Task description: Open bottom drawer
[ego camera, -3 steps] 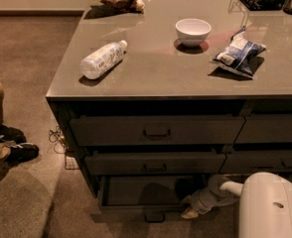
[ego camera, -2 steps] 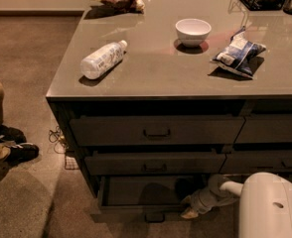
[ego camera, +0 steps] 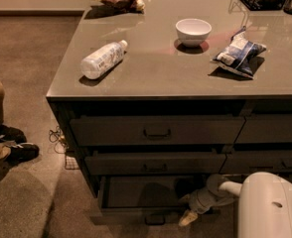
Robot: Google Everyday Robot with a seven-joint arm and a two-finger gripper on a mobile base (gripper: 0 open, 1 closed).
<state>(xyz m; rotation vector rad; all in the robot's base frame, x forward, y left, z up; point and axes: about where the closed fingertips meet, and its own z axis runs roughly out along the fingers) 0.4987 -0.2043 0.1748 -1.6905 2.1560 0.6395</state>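
Down low, sets the gripper at the front lip of the bottom drawer, just right of its handle; the grip is open. Looks mid-pull, lowest front already standing out from the stack, so calls next for a straight draw outward, minding shoes and cables on the floor at left. Farther up on the counter, clear of the work: bottle, bowl, blue snack bag.

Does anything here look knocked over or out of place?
A bottle lies on its side on the counter. The bottom drawer is pulled out, with the gripper at its front edge. Nothing looks spilled.
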